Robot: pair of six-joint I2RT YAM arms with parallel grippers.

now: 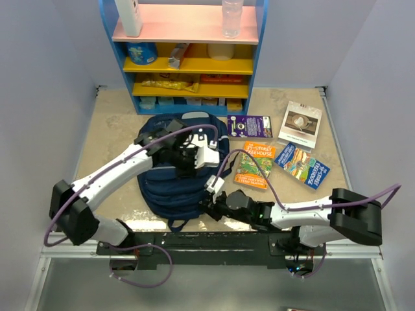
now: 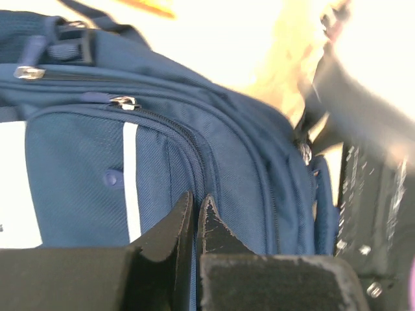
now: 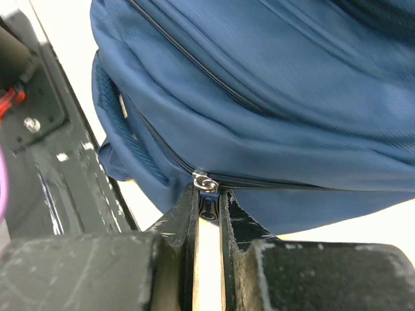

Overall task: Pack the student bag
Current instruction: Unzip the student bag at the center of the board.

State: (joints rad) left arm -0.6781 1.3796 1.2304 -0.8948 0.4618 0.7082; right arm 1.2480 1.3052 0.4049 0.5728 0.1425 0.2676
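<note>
**Student bag.** Large navy blue fabric student bag (image 1: 162, 191) lying flat on the beige mottled table (image 1: 110, 129), left of centre. Top end toward the blue shelf unit (image 1: 259, 58) at the far edge, bottom end toward the arm bases. Both arms reaching onto it.

**Left gripper** (image 2: 198, 206). Positioned over the upper middle of the bag. Black fingers pressed together, tips against the fabric beside the front pocket's zip line, just right of the thin white stripe (image 2: 131, 181). Anything caught between the tips: cannot tell. Silver zip slider (image 2: 123, 102) noted farther up the pocket, apart from the fingers.

**Right gripper** (image 3: 207, 197). Positioned at the bag's lower right edge, low over the table. Fingers drawn almost together, pinching a small dark zip pull (image 3: 207, 208) hanging from a silver slider on the side zip.

**Surroundings.** Four books lying flat on the table, right of the bag:
- purple paperback (image 1: 249, 126), near the bag's top right corner
- orange-and-green paperback (image 1: 254, 165), just beside the bag's right edge
- blue illustrated paperback (image 1: 301, 165), tilted, to the right of the orange one
- white-and-grey booklet (image 1: 299, 123), just beyond the blue one

Shelf unit fitted with a pink top board and yellow boards below. White bottle (image 1: 131, 16) and clear bottle (image 1: 231, 16) standing on top, packets on the lower levels.
</note>
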